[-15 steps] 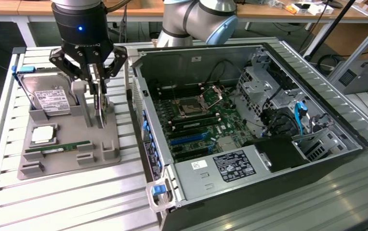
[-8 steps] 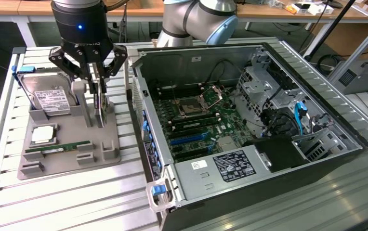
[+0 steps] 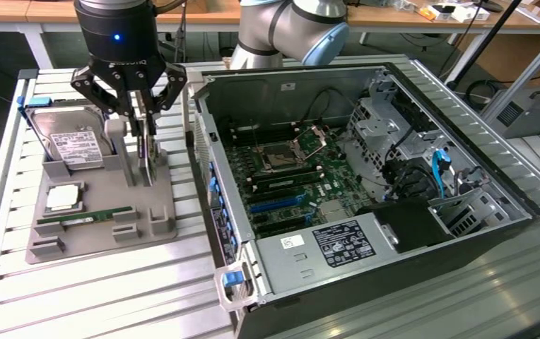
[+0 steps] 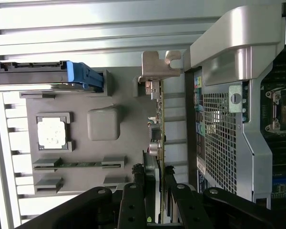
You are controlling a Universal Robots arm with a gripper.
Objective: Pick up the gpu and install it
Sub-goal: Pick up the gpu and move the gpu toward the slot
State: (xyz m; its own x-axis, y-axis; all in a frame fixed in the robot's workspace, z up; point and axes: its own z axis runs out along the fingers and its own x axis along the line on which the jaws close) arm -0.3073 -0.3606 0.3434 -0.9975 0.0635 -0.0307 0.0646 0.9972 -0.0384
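Your hand (image 3: 142,120), half-closed, pinches the gpu (image 4: 158,124) where it stands on edge in the gray holder (image 3: 91,212) beside the case (image 3: 280,85) — it looks light, stiff and fragile, so grip bare board, never components.

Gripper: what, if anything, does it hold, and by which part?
The gripper appears to clamp the gpu by its upper edge, away from the bracket end; the card stands on edge in the tray.

Slatted metal table (image 3: 109,296), grey parts tray (image 3: 95,194), open computer case (image 3: 298,88)
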